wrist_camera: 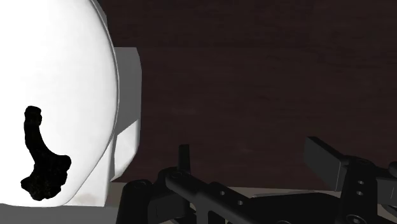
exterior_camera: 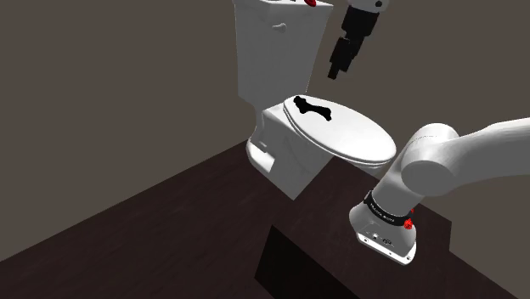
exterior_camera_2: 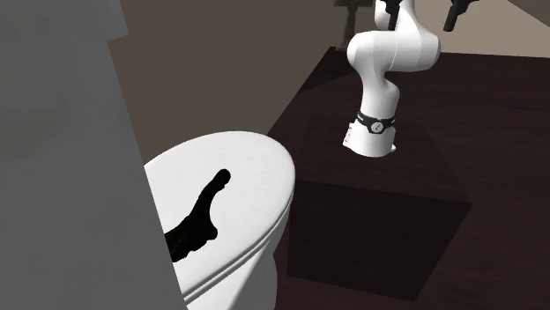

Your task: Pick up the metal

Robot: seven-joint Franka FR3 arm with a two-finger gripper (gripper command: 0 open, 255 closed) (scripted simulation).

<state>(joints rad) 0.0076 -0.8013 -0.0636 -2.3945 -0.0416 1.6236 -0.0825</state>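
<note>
Dark floorboards (exterior_camera: 170,221) surround a white toilet (exterior_camera: 280,153). A black lumpy piece (exterior_camera: 312,108) lies centre frame on its closed lid (exterior_camera: 357,140), its thick end cut off in the second exterior view. The jaws hang released at upper right, well apart from it.

A plain grey-brown wall (exterior_camera: 110,93) fills the shoulder view from nine to twelve o'clock. Before it, near twelve o'clock, stands a white toilet (exterior_camera: 284,161) with a closed oval lid (exterior_camera: 361,140) and a boxy tank (exterior_camera: 272,51). A dark brown floor (exterior_camera: 153,225) spreads toward seven o'clock.
</note>
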